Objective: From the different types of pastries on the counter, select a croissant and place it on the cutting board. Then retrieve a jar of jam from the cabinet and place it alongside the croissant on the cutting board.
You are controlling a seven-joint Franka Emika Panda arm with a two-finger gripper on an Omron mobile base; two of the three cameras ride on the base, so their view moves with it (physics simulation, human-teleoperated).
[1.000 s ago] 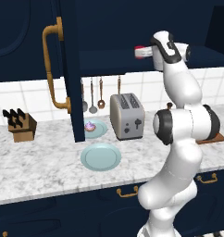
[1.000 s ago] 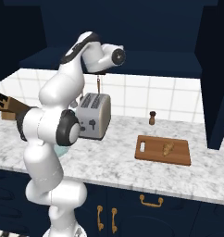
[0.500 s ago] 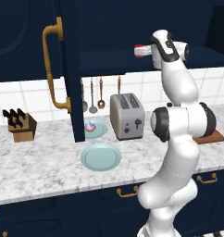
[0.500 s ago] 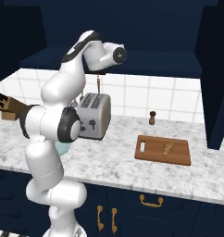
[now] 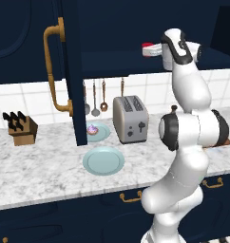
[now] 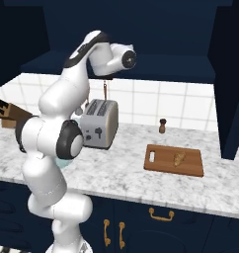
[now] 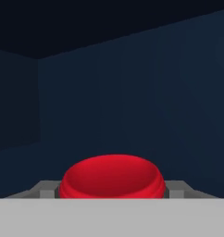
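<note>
Beside toaster [image 5: 131, 118]: plates [image 5: 103, 160], cupcake [image 5: 92, 129], knife block [image 5: 21, 129].

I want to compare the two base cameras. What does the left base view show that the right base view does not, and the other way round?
Left base view: the open navy cabinet door with curved brass handle, a pink-frosted cupcake, a round pale-blue plate, the small red jar.
Right base view: the reddish-brown wooden cutting board with the golden-brown croissant on it.
Both: silver toaster, wooden knife block, marbled counter.
</note>
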